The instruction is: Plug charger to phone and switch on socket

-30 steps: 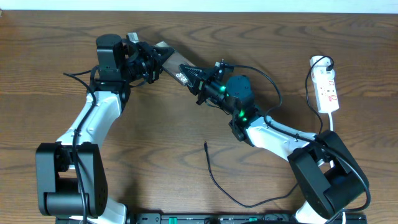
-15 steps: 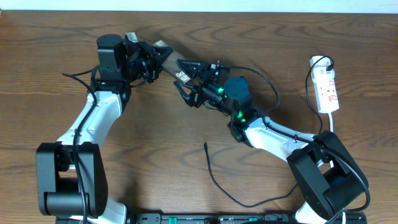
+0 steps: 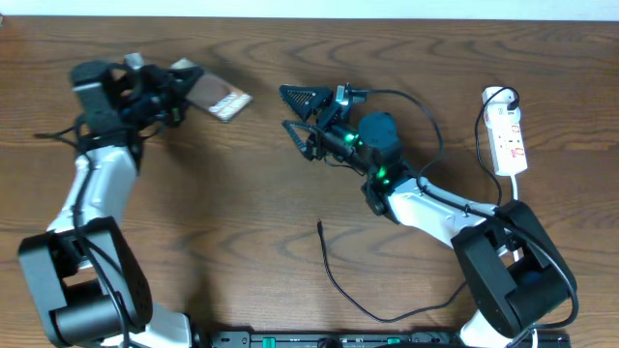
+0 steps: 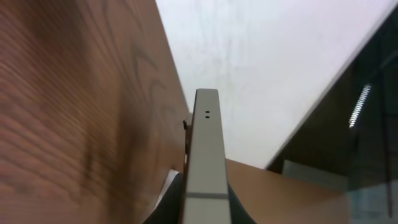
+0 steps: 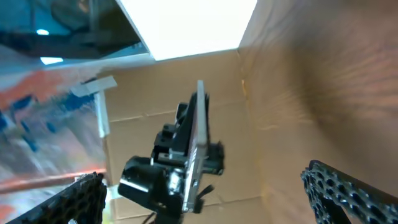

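- Grips one end of the phone (image 3: 219,98) in the left gripper (image 3: 182,81), fingers pressed to it on either side.
- From the left wrist, shows the phone (image 4: 205,149) edge-on: a pale narrow side with two tiny holes near the top, pinched at the bottom between dark fingers (image 4: 169,198).
- Holds it toward the far-left part of the table (image 3: 222,213), brownish face turned up to the overhead camera, free end pointing right.
- Holds it well above the wood.
- Has the right gripper (image 3: 286,108) spread wide, with nothing between the jaws.
- From the right wrist, shows perforated black fingers (image 5: 348,193) at the lower corners with a broad gap between them. Looks across that gap at the phone (image 5: 200,118), a thin upright sliver against the black left gripper (image 5: 165,165).
- Points left toward the phone from near the table's middle, well apart from it.
- Leaves the charger (image 3: 334,280) lying on the wood nearer the front edge, its tip free. Curves from there down and to the right, well apart from the phone and both grippers.
- Places the socket (image 3: 509,140) at the far right of the table, white with red marks, lengthwise front to back, the charger's black cord plugged into it.
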`<state>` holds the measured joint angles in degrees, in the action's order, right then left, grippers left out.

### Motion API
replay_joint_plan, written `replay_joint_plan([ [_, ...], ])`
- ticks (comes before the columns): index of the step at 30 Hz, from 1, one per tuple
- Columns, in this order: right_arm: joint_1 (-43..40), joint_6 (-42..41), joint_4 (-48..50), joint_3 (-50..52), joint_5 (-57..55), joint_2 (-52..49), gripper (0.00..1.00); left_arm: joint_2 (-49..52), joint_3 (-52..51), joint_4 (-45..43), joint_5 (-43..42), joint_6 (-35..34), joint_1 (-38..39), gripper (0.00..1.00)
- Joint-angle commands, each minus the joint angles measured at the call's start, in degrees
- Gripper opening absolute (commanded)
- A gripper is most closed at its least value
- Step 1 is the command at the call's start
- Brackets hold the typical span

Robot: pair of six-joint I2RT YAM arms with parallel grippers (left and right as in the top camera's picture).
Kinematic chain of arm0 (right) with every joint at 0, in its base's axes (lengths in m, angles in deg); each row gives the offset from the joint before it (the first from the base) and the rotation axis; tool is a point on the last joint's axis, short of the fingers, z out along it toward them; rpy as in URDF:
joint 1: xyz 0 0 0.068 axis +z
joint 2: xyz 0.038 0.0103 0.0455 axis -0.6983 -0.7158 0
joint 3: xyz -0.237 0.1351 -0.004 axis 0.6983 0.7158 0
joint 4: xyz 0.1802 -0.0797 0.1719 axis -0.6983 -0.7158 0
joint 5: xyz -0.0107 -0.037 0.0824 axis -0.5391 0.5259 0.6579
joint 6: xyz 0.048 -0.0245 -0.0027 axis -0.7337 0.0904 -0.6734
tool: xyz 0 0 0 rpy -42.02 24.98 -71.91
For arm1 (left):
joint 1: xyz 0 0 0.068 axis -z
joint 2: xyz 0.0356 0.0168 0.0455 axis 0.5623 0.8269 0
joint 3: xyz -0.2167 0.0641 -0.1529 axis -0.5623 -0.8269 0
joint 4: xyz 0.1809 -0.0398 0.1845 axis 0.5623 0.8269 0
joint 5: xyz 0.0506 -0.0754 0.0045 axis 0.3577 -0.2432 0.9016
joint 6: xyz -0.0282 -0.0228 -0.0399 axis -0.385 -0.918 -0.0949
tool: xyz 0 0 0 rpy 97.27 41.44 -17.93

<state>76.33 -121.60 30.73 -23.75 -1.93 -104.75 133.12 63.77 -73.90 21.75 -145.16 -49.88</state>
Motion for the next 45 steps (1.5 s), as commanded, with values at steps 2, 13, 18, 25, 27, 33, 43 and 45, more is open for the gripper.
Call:
replay_joint_plan([
  [2,-3.2,16.9,0.0,-0.8,8.9,0.2,0.99,0.0,0.2,-0.6,-17.5,5.4,-5.2,0.07],
  [13,-6.5,41.3,-43.0,-12.3,23.7,0.2,0.99,0.0,0.2,-5.8,-28.3,13.6,-7.6,0.07],
  [18,-4.1,50.4,-66.8,-15.4,20.5,0.2,0.99,0.0,0.2,-6.6,-29.3,13.4,-10.1,0.07],
  [25,3.3,55.5,-89.3,-15.4,3.8,0.2,0.99,0.0,0.2,-6.6,-29.3,13.4,-10.4,0.07],
  [27,5.8,55.5,-91.7,-15.4,-0.8,0.2,0.99,0.0,0.2,-6.5,-29.3,13.4,-10.4,0.07],
  [33,9.6,55.5,-90.8,-15.4,-3.2,0.2,0.99,0.0,0.2,-6.5,-29.3,13.4,-10.4,0.07],
  [43,10.9,53.9,-91.8,-15.4,-11.1,-0.5,0.98,0.0,0.2,-6.5,-29.3,13.5,-10.4,0.07],
  [45,11.7,53.4,-91.5,-15.4,-11.4,-1.2,0.96,0.0,0.2,-6.5,-29.3,13.5,-10.4,0.08],
])
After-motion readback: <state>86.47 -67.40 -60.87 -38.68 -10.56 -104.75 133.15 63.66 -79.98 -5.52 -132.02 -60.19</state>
